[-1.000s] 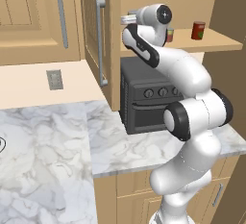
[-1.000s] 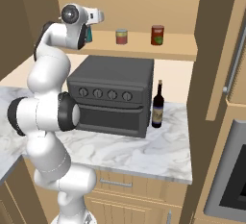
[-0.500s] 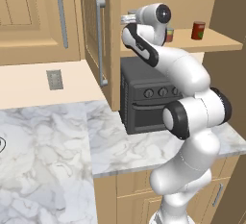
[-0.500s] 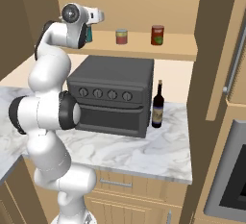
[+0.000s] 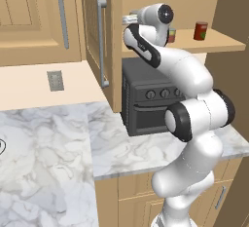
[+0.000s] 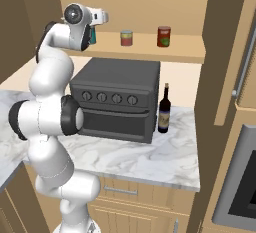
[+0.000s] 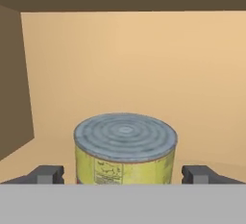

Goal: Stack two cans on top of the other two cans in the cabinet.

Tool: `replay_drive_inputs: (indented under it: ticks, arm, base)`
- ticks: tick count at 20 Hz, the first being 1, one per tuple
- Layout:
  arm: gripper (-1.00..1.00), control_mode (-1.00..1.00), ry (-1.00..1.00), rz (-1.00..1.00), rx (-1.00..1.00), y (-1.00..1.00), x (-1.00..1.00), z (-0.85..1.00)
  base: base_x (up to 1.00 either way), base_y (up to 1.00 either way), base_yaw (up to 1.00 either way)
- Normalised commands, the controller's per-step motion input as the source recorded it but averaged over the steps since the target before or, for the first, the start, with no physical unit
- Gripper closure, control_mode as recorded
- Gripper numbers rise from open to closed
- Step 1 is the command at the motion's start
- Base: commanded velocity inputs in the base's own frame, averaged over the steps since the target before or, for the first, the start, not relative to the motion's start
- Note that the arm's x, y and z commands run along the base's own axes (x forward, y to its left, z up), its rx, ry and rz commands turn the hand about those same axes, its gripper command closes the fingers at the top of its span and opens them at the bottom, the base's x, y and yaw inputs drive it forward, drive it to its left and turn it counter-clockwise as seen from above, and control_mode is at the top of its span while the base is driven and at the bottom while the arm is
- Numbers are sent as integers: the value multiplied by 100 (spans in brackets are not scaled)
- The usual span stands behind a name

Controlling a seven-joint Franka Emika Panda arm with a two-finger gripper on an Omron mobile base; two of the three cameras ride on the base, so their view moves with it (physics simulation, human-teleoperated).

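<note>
Gripper [image 7: 124, 175] spread wide, fingertips [image 7: 48, 174] apart from the yellow-orange can [image 7: 125, 151] on either side. Can upright between them, inside the cabinet [image 7: 144, 64], near its left wall.

Colours and patterns, cabinet shelf area

Yellow can [image 7: 125, 153] with grey ringed lid; teal can [image 6: 92, 35]; red green-banded can [image 6: 127, 38]; dark red can [image 6: 163, 36]; light tan wooden cabinet [image 6: 175, 52]; black oven [image 6: 116, 99].

A home kitchen: light wooden cabinet [image 5: 92, 31] doors hang above a marble-topped counter [image 5: 58, 143], where a black countertop oven [image 6: 117, 99] stands beside a dark wine bottle [image 6: 164, 109].
</note>
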Motion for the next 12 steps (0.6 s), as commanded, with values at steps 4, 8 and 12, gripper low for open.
replay_drive_inputs:
  ticks: [4, 8, 12]
  arm:
    - [-100, -100, 0, 0, 0, -3, -16, -4]
    - [-100, -100, 0, 0, 0, -7, -16, -4]
    - [-100, -100, 0, -1, 0, -11, -20, -5]
  base:
    - [0, 0, 0]
    - [0, 0, 0]
    - [0, 0, 0]
